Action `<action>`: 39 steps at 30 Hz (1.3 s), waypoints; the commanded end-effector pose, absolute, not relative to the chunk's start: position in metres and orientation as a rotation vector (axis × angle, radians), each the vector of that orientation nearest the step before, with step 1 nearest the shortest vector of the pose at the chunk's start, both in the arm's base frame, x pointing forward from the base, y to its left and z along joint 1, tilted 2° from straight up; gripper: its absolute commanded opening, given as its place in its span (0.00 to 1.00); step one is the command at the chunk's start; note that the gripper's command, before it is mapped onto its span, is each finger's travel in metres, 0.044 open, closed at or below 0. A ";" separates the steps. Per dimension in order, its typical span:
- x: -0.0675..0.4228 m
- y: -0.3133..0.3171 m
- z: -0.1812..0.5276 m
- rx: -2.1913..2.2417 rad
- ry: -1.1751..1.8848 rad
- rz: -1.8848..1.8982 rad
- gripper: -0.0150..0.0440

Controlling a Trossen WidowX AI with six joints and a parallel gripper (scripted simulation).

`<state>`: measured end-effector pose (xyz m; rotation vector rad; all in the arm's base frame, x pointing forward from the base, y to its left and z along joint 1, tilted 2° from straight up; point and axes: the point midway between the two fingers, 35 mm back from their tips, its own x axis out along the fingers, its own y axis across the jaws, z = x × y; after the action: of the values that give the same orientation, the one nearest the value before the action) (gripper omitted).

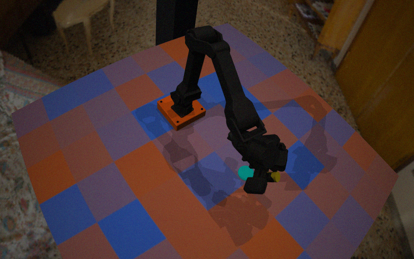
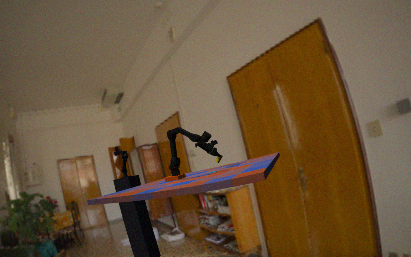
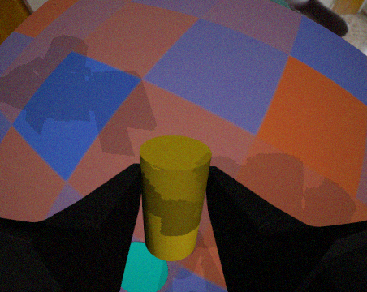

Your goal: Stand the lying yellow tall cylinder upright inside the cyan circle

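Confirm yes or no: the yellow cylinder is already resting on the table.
No. In the exterior view the yellow cylinder hangs tilted in the hand, well above the checkered table.

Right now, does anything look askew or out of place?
Nothing damaged. The yellow cylinder is clamped in the pincer above the table, tilted rather than upright, and in the top view sits beside the cyan circle, not over it.
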<state>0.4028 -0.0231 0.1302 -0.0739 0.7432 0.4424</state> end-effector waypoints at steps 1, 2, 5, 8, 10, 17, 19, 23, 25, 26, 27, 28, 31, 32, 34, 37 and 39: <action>0.404 -0.025 0.132 -0.062 0.712 0.444 0.43; 0.404 -0.025 0.133 -0.060 0.706 0.444 0.43; 0.404 -0.026 0.133 -0.054 0.689 0.447 0.43; 0.404 -0.026 0.133 -0.048 0.672 0.449 0.43; 0.404 -0.027 0.133 -0.044 0.661 0.450 0.43; 0.403 -0.029 0.133 -0.033 0.621 0.456 0.43; 0.403 -0.029 0.133 -0.030 0.610 0.458 0.43; 0.402 -0.030 0.134 -0.024 0.588 0.462 0.43; 0.402 -0.030 0.134 -0.021 0.577 0.464 0.43; 0.401 -0.031 0.134 -0.019 0.572 0.465 0.43; 0.401 -0.031 0.134 -0.018 0.566 0.466 0.43; 0.401 -0.031 0.134 -0.017 0.561 0.467 0.43; 0.400 -0.032 0.135 -0.013 0.544 0.470 0.43; 0.400 -0.032 0.135 -0.012 0.539 0.471 0.43; 0.399 -0.032 0.135 -0.010 0.528 0.473 0.43; 0.398 -0.033 0.136 -0.007 0.512 0.477 0.43; 0.397 -0.033 0.136 -0.005 0.501 0.479 0.43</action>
<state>0.3983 -0.0320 0.1332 -0.0100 0.5248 0.4756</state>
